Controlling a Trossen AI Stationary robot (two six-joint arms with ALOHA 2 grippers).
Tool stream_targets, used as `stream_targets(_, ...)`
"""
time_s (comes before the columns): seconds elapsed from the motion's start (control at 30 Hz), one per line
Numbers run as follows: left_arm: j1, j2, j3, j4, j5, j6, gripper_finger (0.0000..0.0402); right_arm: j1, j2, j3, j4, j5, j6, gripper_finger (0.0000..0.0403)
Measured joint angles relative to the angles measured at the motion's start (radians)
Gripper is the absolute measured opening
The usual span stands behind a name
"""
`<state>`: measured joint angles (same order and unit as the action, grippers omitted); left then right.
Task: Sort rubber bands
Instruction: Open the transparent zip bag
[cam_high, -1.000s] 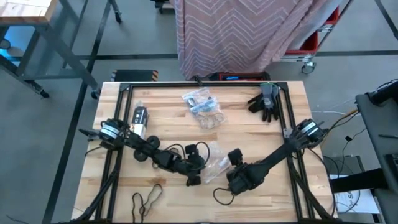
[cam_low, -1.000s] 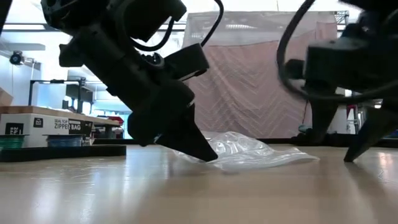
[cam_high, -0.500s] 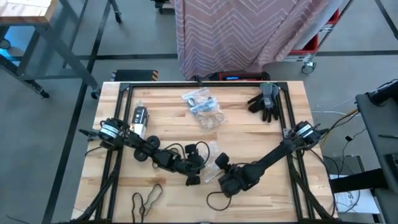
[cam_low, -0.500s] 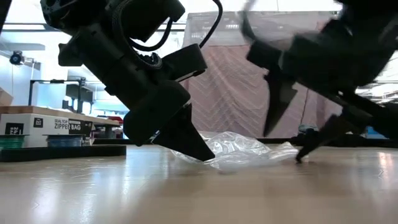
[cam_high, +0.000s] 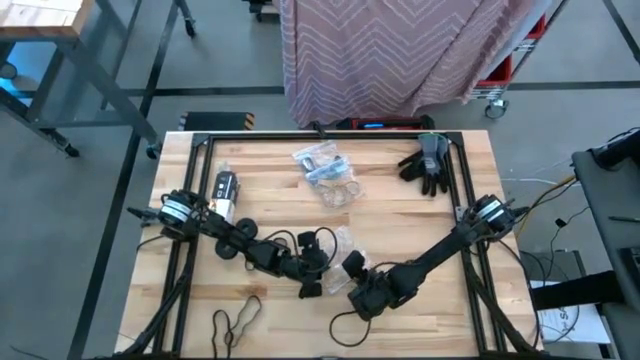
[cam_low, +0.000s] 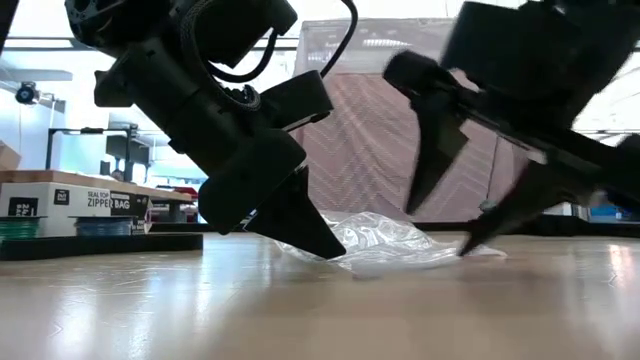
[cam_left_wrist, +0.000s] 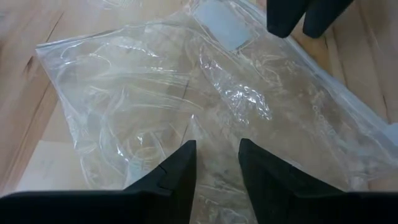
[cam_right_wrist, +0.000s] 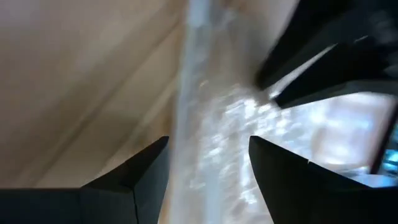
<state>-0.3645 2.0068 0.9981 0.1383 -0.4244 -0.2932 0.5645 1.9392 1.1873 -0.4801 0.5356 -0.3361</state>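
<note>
- Rubber bands (cam_high: 235, 318): one dark-and-tan loop tangle lying loose on the table's (cam_high: 400, 215) near left corner, well apart from both grippers.
- More bands, blue and tan, bunched inside a clear pouch (cam_high: 328, 175) at the far middle of the table.
- Empty-looking clear bag (cam_high: 340, 243) flat on the wood near the table's middle, crinkled, between the two grippers.
- Left gripper (cam_high: 318, 265) angled down with its tip on the bag's near edge; in the low view (cam_low: 315, 235) resting right at the film. Cannot tell whether clamped on the film or only pressing it.
- Right gripper (cam_high: 352, 270) just beside the left one, at the same bag from the other side; fingers spread wide apart, nothing between them. In the low view (cam_low: 470, 215) tilted, one fingertip (cam_low: 468, 248) touching the bag's edge, the other raised above it.
- Seen from the left wrist, right gripper's two tips (cam_left_wrist: 305, 15) over the bag's far end.
- Dark gloves (cam_high: 428, 165) at the far right corner.
- Small black-and-white item (cam_high: 224, 188) on the left side.
- Zigzag-patterned cloth (cam_high: 390, 50) hanging beyond the far edge.
- Flat box (cam_low: 90, 200) marked "zipper bag" at the low view's left.
</note>
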Motion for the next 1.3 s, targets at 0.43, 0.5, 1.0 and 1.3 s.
stream_targets(0.43,0.000,0.000,-0.001,0.009,0.017,0.000,0.0114,-0.018,0.038,-0.031,0.006,0.064,-0.008,0.0193)
stream_targets(0.5,0.000,0.000,-0.001,0.010,0.018,0.000,0.0114,-0.021,0.049,-0.031,0.012,0.092,-0.024,0.0188)
stream_targets(1.0,0.000,0.000,-0.001,0.020,0.018,0.014,0.0114,-0.027,0.056,-0.033,0.116,0.176,-0.014,0.0105)
stream_targets(1.3,0.000,0.000,-0.002,0.021,0.018,0.015,0.0114,-0.011,0.054,-0.032,0.195,0.228,-0.035,0.0108)
